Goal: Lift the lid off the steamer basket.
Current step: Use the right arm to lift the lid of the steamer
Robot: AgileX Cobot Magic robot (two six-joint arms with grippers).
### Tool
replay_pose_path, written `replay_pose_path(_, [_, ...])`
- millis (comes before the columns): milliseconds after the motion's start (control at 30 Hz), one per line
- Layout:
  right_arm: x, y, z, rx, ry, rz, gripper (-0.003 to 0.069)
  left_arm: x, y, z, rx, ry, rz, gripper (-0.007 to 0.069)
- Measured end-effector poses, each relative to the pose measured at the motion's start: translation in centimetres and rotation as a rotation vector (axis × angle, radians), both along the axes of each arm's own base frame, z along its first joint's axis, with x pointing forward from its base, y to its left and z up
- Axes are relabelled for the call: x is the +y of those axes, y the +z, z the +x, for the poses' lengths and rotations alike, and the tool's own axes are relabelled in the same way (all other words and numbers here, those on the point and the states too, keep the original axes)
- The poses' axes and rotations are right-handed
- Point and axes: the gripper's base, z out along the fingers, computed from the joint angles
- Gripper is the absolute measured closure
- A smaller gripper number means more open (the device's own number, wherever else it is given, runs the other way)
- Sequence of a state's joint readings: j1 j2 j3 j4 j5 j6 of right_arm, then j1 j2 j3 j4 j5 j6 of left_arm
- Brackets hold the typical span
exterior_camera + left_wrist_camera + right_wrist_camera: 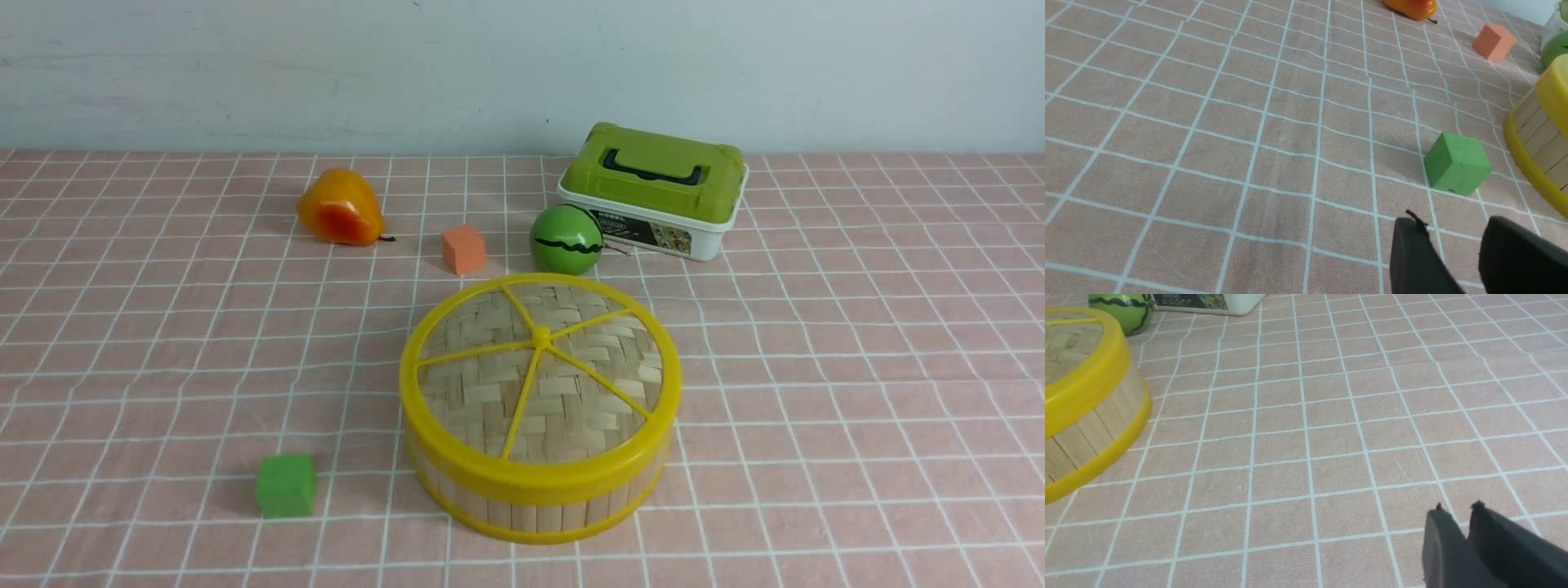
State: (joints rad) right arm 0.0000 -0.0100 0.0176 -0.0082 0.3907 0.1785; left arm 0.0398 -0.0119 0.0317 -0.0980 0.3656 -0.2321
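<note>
Lid point(539, 359) seated flush on steamer basket point(535, 506), closing it | left pincer point(1453, 222) parted, empty, near green cube point(1457, 165) | right pincer point(1457, 506) empty, open or closed unclear

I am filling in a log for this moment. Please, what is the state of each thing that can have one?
lid: in place, closing the basket, not lifted.
steamer basket: upright, covered.
green-lidded box: shut, handle folded flat.
pear: lying on its side.
left gripper: open, empty.
right gripper: narrowly open, empty.
</note>
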Motion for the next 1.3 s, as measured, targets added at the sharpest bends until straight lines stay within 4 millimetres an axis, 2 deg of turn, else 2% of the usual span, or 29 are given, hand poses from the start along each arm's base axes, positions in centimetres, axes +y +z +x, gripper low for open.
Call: replay_pose_path(1300, [-0.02, 0.01, 0.00, -0.001, 0.000, -0.005, 0.0531, 0.00, 0.02, 0.01, -0.003, 0.000, 0.000, 0.0386])
